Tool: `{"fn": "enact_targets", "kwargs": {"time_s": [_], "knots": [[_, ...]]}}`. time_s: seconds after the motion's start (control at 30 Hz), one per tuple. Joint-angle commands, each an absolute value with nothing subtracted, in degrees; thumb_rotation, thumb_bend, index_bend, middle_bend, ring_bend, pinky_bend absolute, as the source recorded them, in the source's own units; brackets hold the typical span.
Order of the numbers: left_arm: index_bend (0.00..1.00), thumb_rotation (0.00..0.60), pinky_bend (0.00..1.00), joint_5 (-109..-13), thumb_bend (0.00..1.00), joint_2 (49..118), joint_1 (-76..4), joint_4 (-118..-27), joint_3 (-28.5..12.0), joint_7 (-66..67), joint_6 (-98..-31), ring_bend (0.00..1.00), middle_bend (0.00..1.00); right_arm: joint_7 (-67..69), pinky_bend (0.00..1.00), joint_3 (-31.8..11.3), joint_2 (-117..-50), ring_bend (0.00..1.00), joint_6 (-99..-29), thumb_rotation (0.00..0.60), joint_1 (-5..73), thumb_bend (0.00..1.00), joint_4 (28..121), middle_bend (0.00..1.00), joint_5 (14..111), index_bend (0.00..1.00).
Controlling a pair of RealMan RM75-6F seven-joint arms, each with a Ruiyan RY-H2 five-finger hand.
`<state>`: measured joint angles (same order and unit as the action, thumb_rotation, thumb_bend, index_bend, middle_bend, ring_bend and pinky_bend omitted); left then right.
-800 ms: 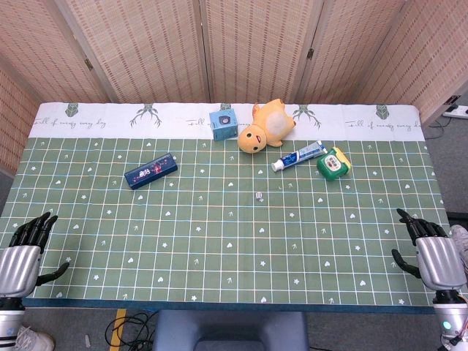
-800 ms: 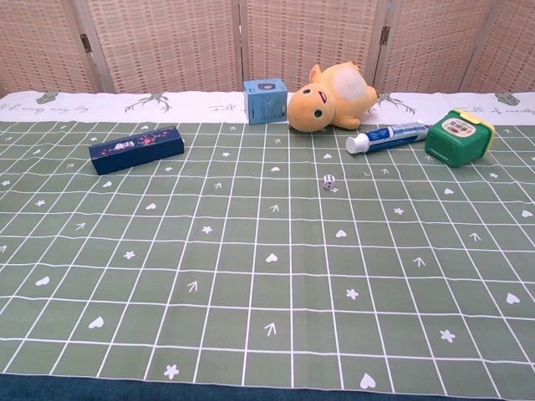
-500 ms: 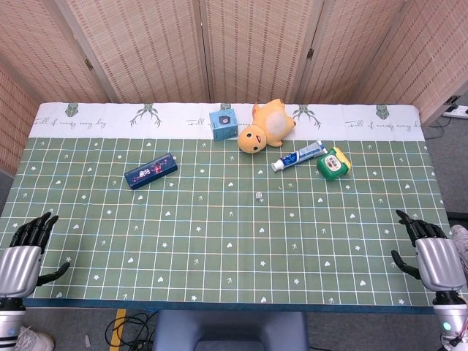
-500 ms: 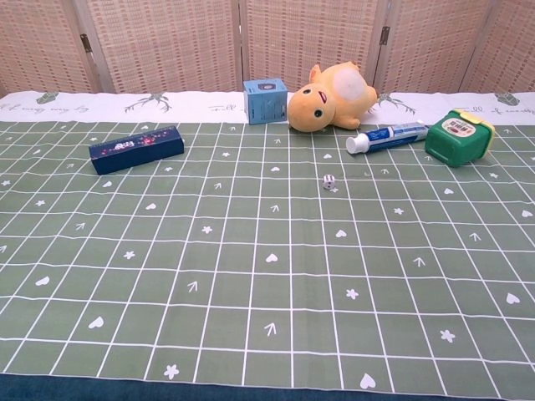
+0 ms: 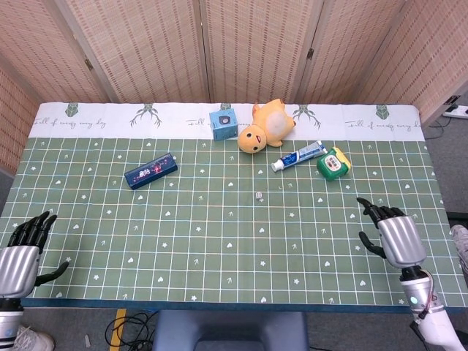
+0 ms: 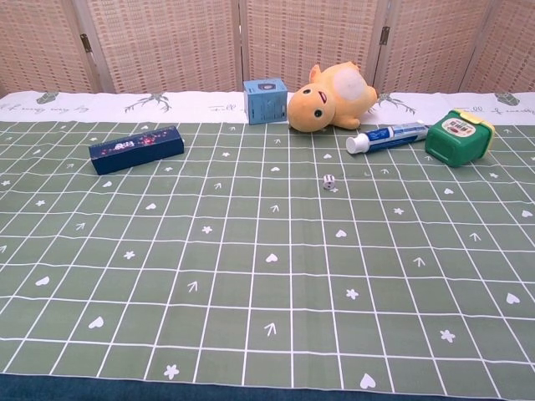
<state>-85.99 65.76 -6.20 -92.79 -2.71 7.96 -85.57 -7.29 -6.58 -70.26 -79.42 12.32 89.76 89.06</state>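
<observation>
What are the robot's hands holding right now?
Nothing. The left hand and the right hand are both open and empty over the green mat, away from the toys.

Parts cut off, hidden or too small to read

The left hand (image 5: 18, 257) is cut by the left and bottom edges of the head view, and both hands are outside the chest view. The print on the dark blue box (image 5: 151, 170), the toothpaste tube (image 5: 299, 156) and the green container (image 5: 333, 162) is too small to read. The small white die (image 6: 329, 181) shows no clear dots.
</observation>
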Motion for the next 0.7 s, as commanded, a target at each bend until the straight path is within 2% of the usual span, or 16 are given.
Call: {"fn": "enact_targets", "kwargs": {"time_s": [0.03,0.13,0.27,0.4,0.5,0.7], "knots": [[0.08,0.6,0.15,-86.1,0.2,65.6,-6.1,-92.8,-2.7,7.9,-85.8,0.1,0.07,-8.3,0.66,-9.0,-73.5,0.62,-72.5,0.6,18.0,0.28,88.5,0.56,87.5,0.22],[0.08,0.6,0.15,-86.3,0.19,65.3,-6.0,-92.8,-2.6,8.0,-86.0,0.1,0.07,-8.5,0.77,-10.5,-76.0,0.71,-65.8,0.6,22.4,0.29,86.8,0.65,84.4,0.22],[0.08,0.6,0.15,-86.5,0.2,64.7,-5.6,-92.9,-2.4,7.9,-86.4,0.1,0.07,-9.2,0.84,-12.0,-79.8,0.77,-58.9,0.6,27.5,0.29,83.4,0.71,80.6,0.24],[0.09,0.6,0.15,-86.3,0.2,64.4,-5.2,-93.0,-2.2,7.7,-86.7,0.1,0.07,-10.3,0.9,-13.5,-83.3,0.8,-54.6,0.6,31.5,0.29,80.2,0.74,77.3,0.25],[0.09,0.6,0.15,-86.2,0.2,64.2,-4.9,-92.9,-2.1,7.6,-86.9,0.1,0.07,-10.5,0.98,-14.8,-86.6,0.86,-53.2,0.6,34.3,0.29,76.9,0.81,75.8,0.29],[0.09,0.6,0.15,-86.0,0.19,64.1,-4.2,-92.7,-2.0,7.2,-87.5,0.1,0.07,-12.3,1.0,-16.3,-91.4,0.95,-47.7,0.6,39.9,0.29,71.1,0.89,71.4,0.32]]}}
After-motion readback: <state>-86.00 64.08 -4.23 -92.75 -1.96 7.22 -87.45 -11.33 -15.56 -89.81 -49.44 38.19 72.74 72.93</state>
